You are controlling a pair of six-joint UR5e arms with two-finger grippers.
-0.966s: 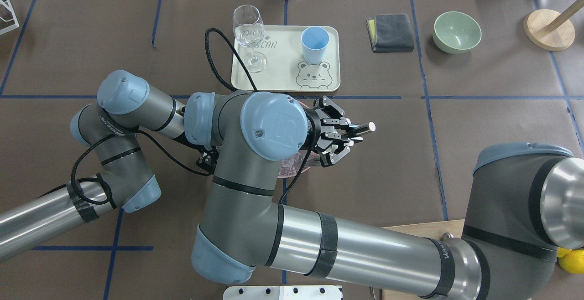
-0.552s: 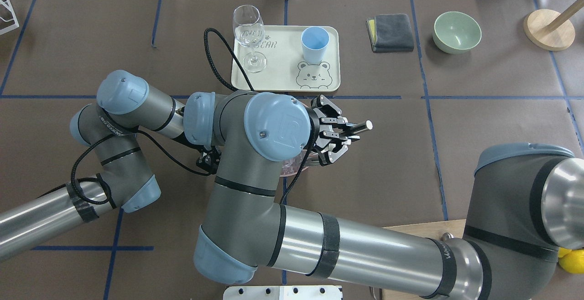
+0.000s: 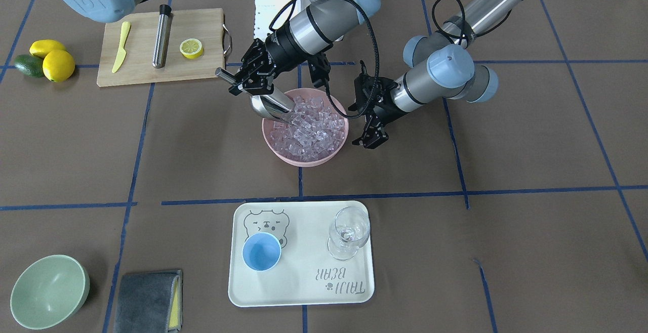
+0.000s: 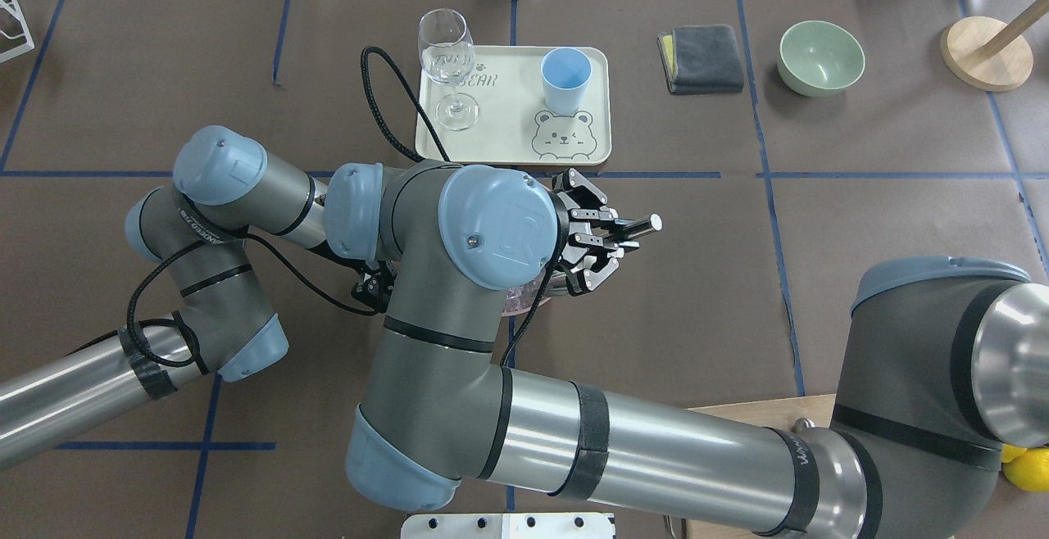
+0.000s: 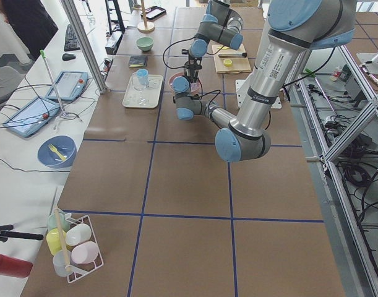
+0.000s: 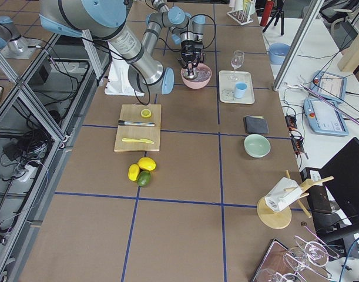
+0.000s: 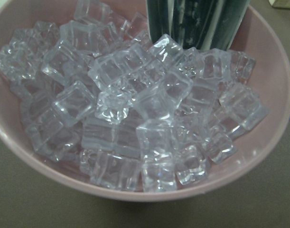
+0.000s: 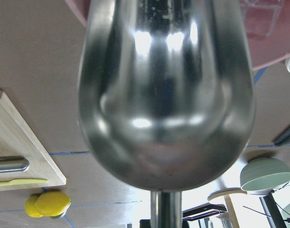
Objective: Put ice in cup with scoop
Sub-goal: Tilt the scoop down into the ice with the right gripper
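My right gripper [image 3: 242,81] is shut on the rod handle of the silver scoop [image 3: 271,106]. The scoop's trough is tilted down with its tip dug into the ice [image 3: 309,128] in a pink bowl [image 3: 304,161]. The scoop's back fills the right wrist view [image 8: 166,95]. The left wrist view looks at the ice [image 7: 135,109] from close by. My left gripper [image 3: 372,138] is open and empty beside the bowl's rim, clear of it. The light-blue cup [image 3: 261,251] stands upright and empty on a cream tray [image 3: 304,282], beyond the bowl from me.
A clear wine glass [image 3: 348,232] stands on the tray next to the cup. A wooden board [image 3: 147,65] with a steel cylinder [image 3: 162,34], a yellow knife and a lemon half lies in front of the bowl, to the right. A green bowl [image 3: 48,290] and a grey cloth [image 3: 147,300] sit far right.
My right gripper has barely moved, with the scoop still in the ice. The left arm has not moved.
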